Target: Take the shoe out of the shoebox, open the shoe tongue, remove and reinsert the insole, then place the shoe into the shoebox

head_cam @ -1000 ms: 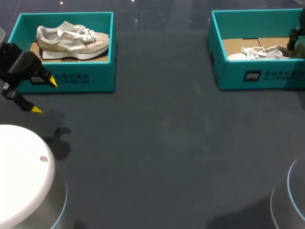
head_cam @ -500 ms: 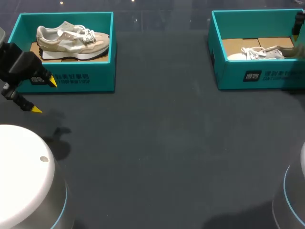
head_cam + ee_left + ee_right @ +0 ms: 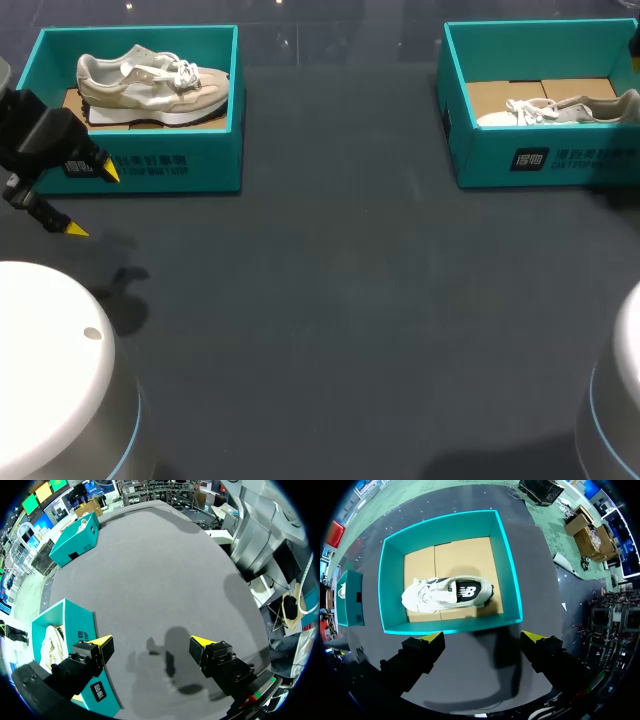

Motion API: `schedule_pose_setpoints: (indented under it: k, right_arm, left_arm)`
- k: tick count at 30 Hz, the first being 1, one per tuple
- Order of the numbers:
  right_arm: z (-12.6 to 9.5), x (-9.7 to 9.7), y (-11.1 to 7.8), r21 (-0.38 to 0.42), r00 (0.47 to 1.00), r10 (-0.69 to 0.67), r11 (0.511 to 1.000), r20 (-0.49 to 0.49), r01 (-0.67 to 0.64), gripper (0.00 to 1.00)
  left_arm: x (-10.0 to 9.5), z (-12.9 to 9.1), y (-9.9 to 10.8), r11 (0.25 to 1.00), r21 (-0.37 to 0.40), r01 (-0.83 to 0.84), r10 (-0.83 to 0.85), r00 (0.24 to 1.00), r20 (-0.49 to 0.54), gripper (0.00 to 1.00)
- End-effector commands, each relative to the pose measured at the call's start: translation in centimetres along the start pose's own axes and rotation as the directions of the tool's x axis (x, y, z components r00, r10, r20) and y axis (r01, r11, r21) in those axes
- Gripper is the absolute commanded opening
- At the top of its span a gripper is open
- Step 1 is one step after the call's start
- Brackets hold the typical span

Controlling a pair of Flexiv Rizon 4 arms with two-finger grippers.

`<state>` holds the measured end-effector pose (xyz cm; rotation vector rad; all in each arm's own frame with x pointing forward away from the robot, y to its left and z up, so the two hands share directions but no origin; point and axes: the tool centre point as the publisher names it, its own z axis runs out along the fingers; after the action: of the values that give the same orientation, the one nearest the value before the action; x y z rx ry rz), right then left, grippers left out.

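**Overhead, a wide-open gripper hangs above the boxed shoe**

The right gripper (image 3: 484, 637) hovers high over the right shoebox (image 3: 507, 575), its yellow-tipped fingers spread wide and holding nothing. The white shoe (image 3: 447, 594) stands upright on the cardboard floor inside that box. Across the table (image 3: 330, 300), the left gripper (image 3: 92, 201) is parked beside the left shoebox (image 3: 150, 165), its fingers also spread and empty. That box holds a beige shoe (image 3: 150, 85).

The likely hazard is alignment. The right gripper's fingers sit over the box's near wall rather than over the shoe, so a straight descent could strike the rim and shove the box. With the shoe upright, a pinch might catch only its loose laces, letting it swing or drop.

Much stays unseen. The insole can be made out, but the tongue is lost among the laces. In the head view the box wall hides the shoe's lower half, and the right arm is almost wholly out of frame.
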<state>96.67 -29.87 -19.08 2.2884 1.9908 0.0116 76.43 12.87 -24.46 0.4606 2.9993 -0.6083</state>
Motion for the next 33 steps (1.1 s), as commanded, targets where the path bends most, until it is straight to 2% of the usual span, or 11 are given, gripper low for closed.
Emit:
schedule_pose_setpoints:
  k: [1,11,12,13,16,20,21,23,25,26,33]
  right_arm:
    - [-1.6,0.6,-1.7,-0.007,1.0,0.004,1.0,0.003,-0.004,1.0]
    - [-1.9,0.7,-2.0,-0.005,1.0,0.009,1.0,0.002,-0.009,1.0]
    - [-1.9,0.7,-2.0,-0.005,1.0,0.009,1.0,0.002,-0.009,1.0]
    - [-1.9,0.7,-2.0,-0.005,1.0,0.009,1.0,0.002,-0.009,1.0]
    - [-1.9,0.7,-2.0,-0.005,1.0,0.009,1.0,0.002,-0.009,1.0]
    - [-1.9,0.7,-2.0,-0.005,1.0,0.009,1.0,0.002,-0.009,1.0]
    - [-1.9,0.7,-2.0,-0.005,1.0,0.009,1.0,0.002,-0.009,1.0]
    - [-1.9,0.7,-2.0,-0.005,1.0,0.009,1.0,0.002,-0.009,1.0]
    - [-1.9,0.7,-2.0,-0.005,1.0,0.009,1.0,0.002,-0.009,1.0]
    - [-1.9,0.7,-2.0,-0.005,1.0,0.009,1.0,0.002,-0.009,1.0]
    - [-1.9,0.7,-2.0,-0.005,1.0,0.009,1.0,0.002,-0.009,1.0]
  left_arm:
    - [0.0,0.0,0.0,1.0,-0.002,-0.001,0.001,1.0,-0.001,1.0]
    - [0.0,0.0,0.0,1.0,-0.002,-0.001,0.001,1.0,-0.001,1.0]
    - [-0.5,-0.7,0.2,0.999,-0.031,-0.038,0.04,0.998,0.058,1.0]
    - [-1.2,-1.4,0.6,0.996,-0.024,-0.085,0.087,0.993,0.082,1.0]
    - [-3.5,-4.1,2.2,0.983,0.057,-0.174,0.168,0.98,0.105,1.0]
    - [-5.3,-6.5,4.4,0.952,0.082,-0.295,0.293,0.955,0.038,1.0]
    - [-5.8,-7.2,5.3,0.935,0.063,-0.348,0.348,0.938,0.013,1.0]
    - [-6.8,-8.1,6.5,0.889,0.133,-0.438,0.449,0.892,-0.063,1.0]
    - [-8.2,-8.8,7.9,0.837,0.075,-0.542,0.547,0.834,-0.072,1.0]
    - [-9.3,-9.2,8.8,0.81,-0.017,-0.586,0.585,0.81,-0.048,1.0]
    - [-9.3,-9.2,8.8,0.81,-0.017,-0.586,0.585,0.81,-0.048,1.0]
